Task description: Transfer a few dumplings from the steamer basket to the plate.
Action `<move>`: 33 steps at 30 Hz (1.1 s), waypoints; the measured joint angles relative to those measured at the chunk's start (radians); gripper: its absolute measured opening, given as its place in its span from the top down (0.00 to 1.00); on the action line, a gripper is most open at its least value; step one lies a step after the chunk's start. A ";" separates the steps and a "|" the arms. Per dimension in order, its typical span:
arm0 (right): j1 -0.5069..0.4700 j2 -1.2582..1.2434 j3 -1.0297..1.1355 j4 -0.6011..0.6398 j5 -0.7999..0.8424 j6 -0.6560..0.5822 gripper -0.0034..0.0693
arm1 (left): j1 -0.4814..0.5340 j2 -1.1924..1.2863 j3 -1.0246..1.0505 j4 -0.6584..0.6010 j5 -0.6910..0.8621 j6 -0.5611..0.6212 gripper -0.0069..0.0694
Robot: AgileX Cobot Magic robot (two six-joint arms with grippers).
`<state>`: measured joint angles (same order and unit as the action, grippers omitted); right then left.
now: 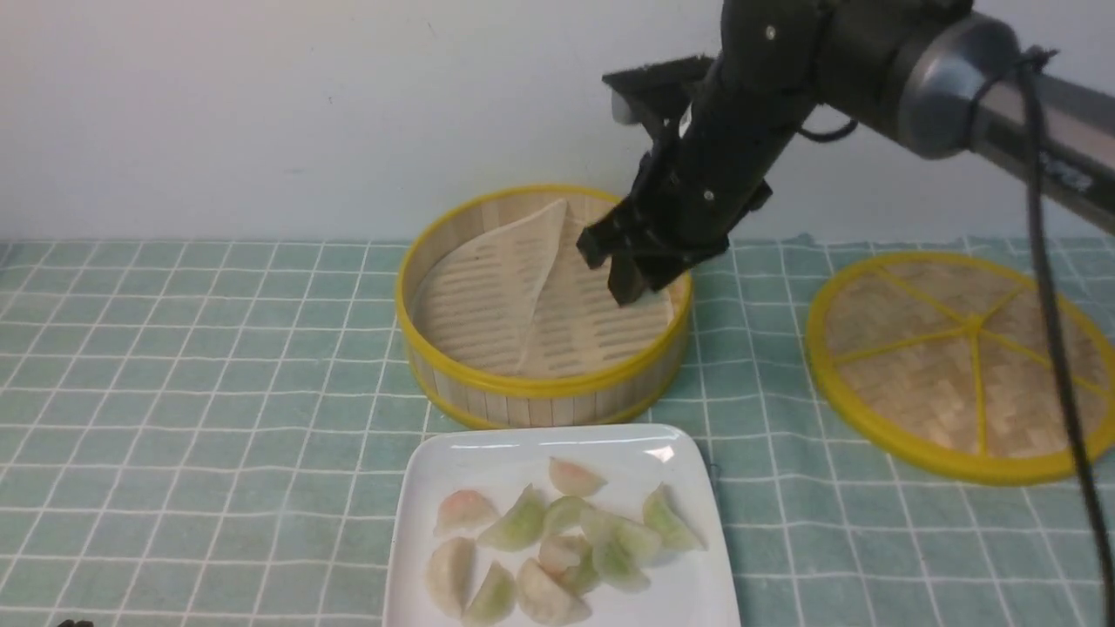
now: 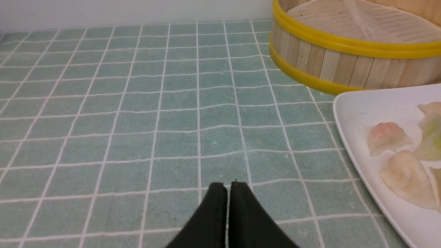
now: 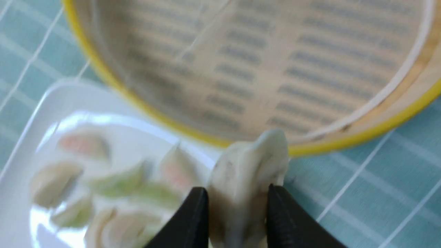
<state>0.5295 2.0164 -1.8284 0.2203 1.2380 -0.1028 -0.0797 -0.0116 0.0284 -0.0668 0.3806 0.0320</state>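
Observation:
My right gripper (image 1: 629, 292) hangs above the right side of the steamer basket (image 1: 540, 387), shut on a cream dumpling (image 3: 249, 165) that sticks out past its fingertips. In the right wrist view that gripper (image 3: 237, 189) pinches the dumpling on both sides. No other dumpling shows on the basket floor; its pale liner sheet (image 1: 505, 279) is folded over. In front of the basket, the white plate (image 1: 540, 453) holds several dumplings (image 1: 566, 544). My left gripper (image 2: 229, 184) is shut and empty, low over the cloth to the left of the plate (image 2: 355, 110).
A flat woven disc with a yellow rim (image 1: 958, 366) lies on the right. A green checked cloth (image 1: 200, 366) covers the table. The white wall stands close behind the basket.

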 joint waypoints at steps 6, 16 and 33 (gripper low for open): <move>0.139 -0.108 0.303 0.023 -0.005 -0.025 0.68 | 0.000 0.000 0.000 0.000 0.000 0.000 0.92; 0.212 -0.103 0.481 0.002 -0.074 -0.023 0.48 | 0.000 0.000 0.000 0.000 0.000 0.000 0.92; 0.212 -0.715 0.493 -0.278 -0.051 0.276 0.94 | 0.000 0.000 0.000 0.000 0.000 0.000 0.92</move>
<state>0.7410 1.3015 -1.3352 -0.0573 1.1871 0.1733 -0.0797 -0.0116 0.0284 -0.0668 0.3806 0.0320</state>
